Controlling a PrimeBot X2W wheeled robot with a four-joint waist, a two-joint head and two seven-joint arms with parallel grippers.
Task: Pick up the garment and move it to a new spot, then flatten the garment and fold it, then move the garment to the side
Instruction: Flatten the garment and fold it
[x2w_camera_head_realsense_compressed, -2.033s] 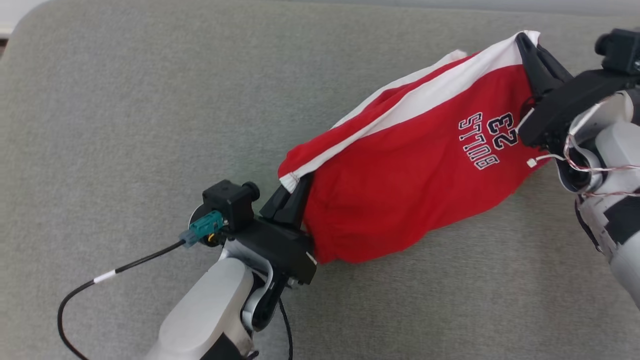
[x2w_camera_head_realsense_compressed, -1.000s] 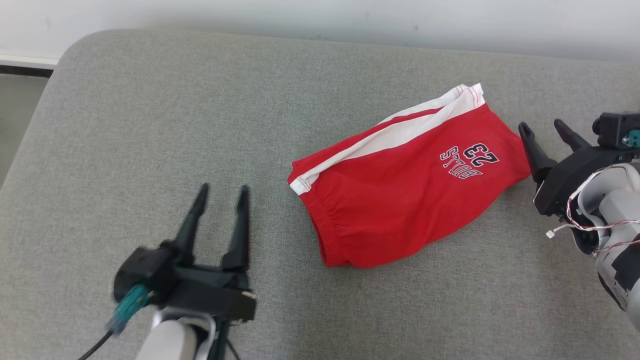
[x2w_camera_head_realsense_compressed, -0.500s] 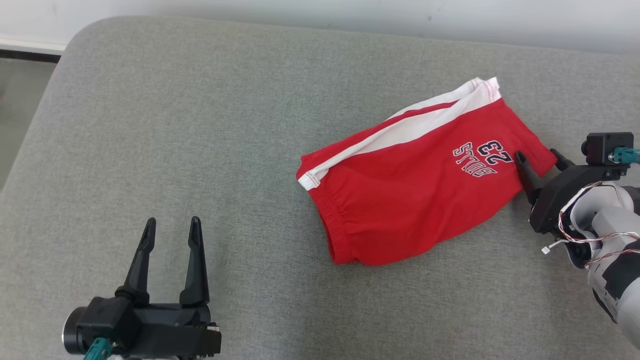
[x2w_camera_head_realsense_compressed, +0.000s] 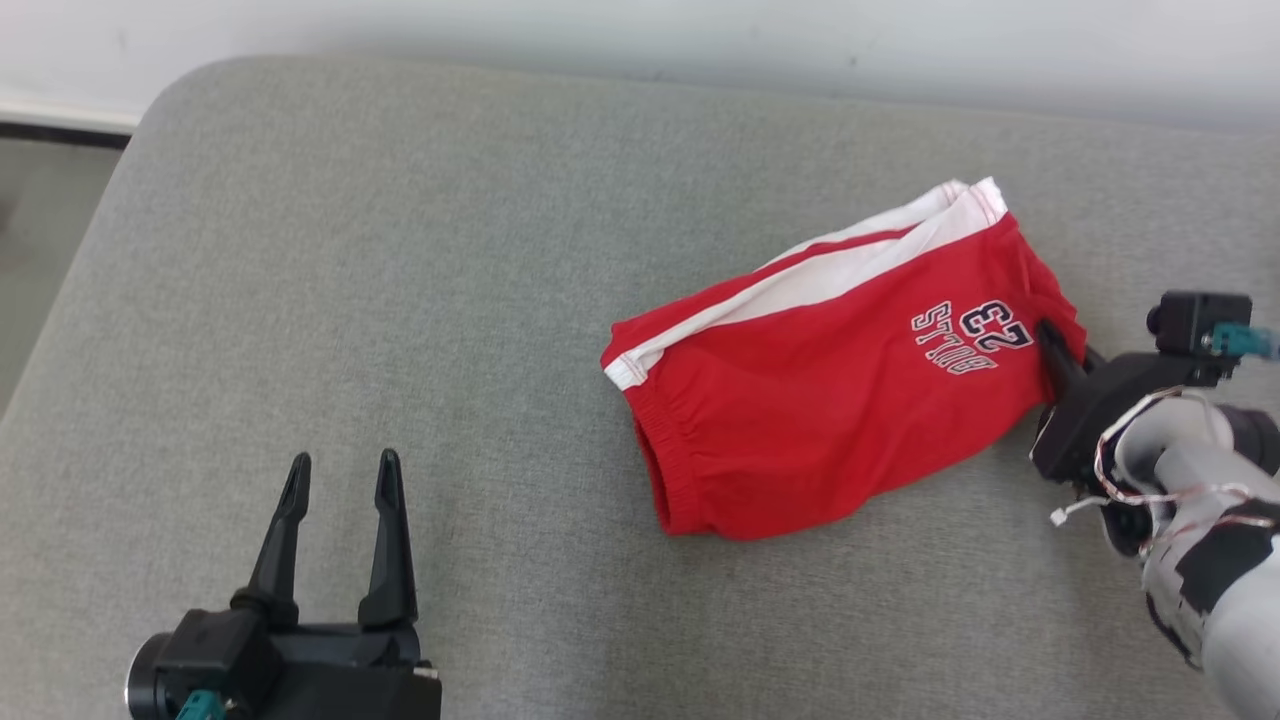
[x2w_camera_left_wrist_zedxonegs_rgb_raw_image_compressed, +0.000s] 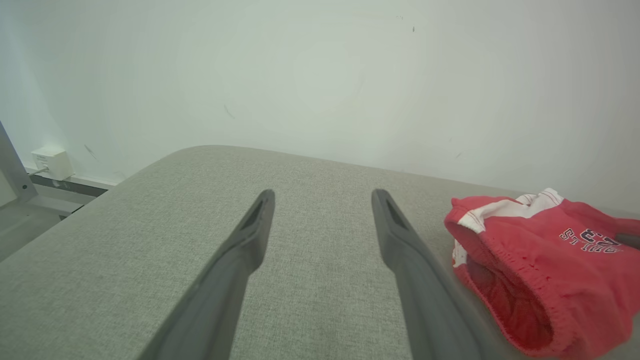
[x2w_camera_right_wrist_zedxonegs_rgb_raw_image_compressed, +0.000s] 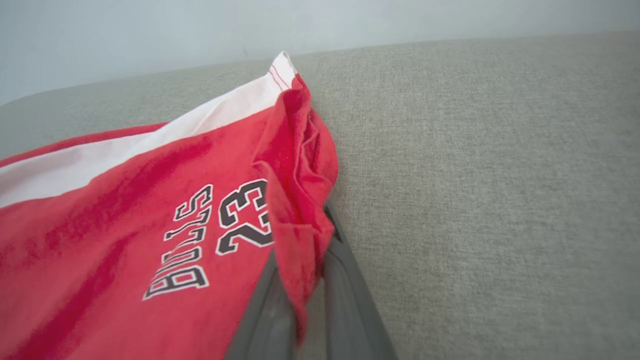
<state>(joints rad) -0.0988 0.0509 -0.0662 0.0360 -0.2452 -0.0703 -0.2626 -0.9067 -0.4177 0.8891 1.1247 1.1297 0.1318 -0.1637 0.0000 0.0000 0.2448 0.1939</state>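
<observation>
On the grey cushion (x2w_camera_head_realsense_compressed: 400, 250), the right gripper (x2w_camera_head_realsense_compressed: 1058, 345) is pinching the right-hand edge of the folded red garment (x2w_camera_head_realsense_compressed: 820, 410), while the left gripper (x2w_camera_head_realsense_compressed: 343, 462) is hanging spread and empty, well apart. Moving it aside is likely starting, calling for a gentle, fold-keeping pull; one garment and two grippers are showing.

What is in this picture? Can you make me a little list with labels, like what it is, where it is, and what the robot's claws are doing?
Thing: red shorts with a white stripe and a "BULLS 23" print
Where: lying on the grey cushion, toward the robot's right
Right gripper: shut, pinching the shorts' edge beside the print
Left gripper: open, empty, apart from the shorts
Waistband: at the end nearer the left gripper
</observation>
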